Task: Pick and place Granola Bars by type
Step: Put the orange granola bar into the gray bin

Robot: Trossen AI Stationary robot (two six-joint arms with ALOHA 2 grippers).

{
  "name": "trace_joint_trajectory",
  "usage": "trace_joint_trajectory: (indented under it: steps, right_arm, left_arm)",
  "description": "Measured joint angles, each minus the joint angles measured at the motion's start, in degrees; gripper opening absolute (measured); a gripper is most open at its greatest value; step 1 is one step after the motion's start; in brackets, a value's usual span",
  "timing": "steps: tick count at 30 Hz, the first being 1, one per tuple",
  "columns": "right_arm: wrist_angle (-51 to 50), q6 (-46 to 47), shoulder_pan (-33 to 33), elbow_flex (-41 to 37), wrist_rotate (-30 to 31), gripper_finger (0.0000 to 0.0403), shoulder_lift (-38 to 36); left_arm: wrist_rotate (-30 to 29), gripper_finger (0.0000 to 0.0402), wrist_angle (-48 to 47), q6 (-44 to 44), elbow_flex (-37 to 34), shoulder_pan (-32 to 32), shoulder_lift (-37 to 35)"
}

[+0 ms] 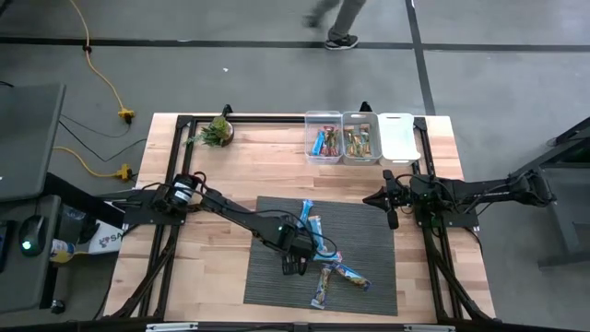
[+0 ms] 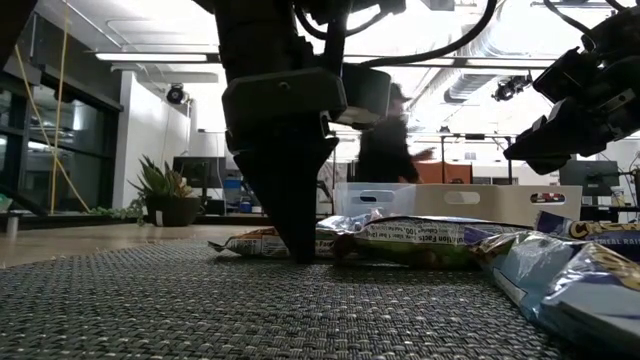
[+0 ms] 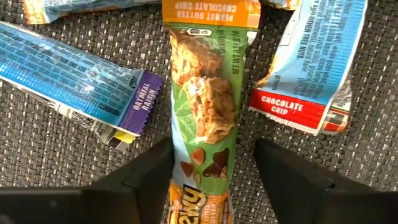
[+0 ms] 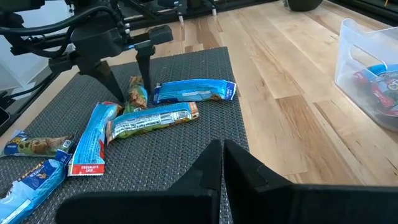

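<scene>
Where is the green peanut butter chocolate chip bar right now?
The green bar lies on the dark mat, between the open fingers of the left gripper, with a blue oatmeal raisin bar and a chocolate chip bar either side.

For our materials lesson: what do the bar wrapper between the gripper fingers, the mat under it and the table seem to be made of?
Peanut butter bar wrapper: likely thin printed plastic film, glossy; it creases and catches light.
Mat: seemingly woven vinyl or fabric, matte dark grey; a basket-weave texture shows.
Table: light wood, apparently joined strips, smooth; grain lines and seams are visible.
</scene>
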Motion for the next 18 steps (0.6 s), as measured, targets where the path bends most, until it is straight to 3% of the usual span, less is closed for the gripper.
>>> trace_joint_trajectory:
  steps: [9,18]
  right_arm:
    - [0.00,0.00,0.00,0.00,0.00,0.0000,0.00]
    - [0.00,0.00,0.02,0.00,0.00,0.0000,0.00]
  left_arm:
    - [-0.03,0.0150,0.83,0.04,-0.07,-0.04,0.21]
    - [0.25,0.0117,0.86,0.03,-0.13,0.02,0.21]
